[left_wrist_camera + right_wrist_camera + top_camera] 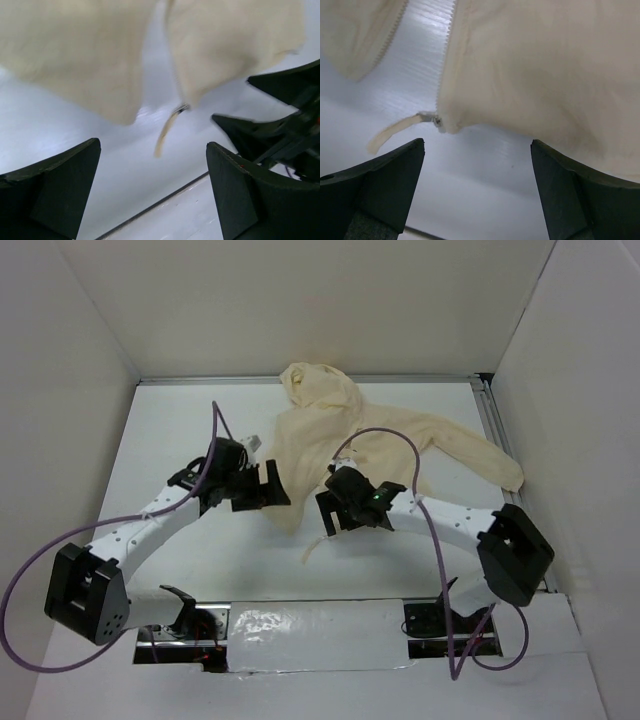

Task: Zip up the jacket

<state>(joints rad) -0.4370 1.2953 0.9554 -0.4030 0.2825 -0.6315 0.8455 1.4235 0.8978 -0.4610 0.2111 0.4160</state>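
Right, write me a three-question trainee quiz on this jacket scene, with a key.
1. True or false: the jacket is fully zipped up.
2. Pick one. The right gripper is: A) shut on the jacket; B) open and holding nothing; C) out of every view.
3. Fill in: the zipper pull sits at the ____ end of the jacket's front opening.
Key: 1 false; 2 B; 3 bottom.

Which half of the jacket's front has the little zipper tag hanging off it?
The half on the right in the right wrist view: the tag hangs from its bottom corner. The other half shows only teeth.
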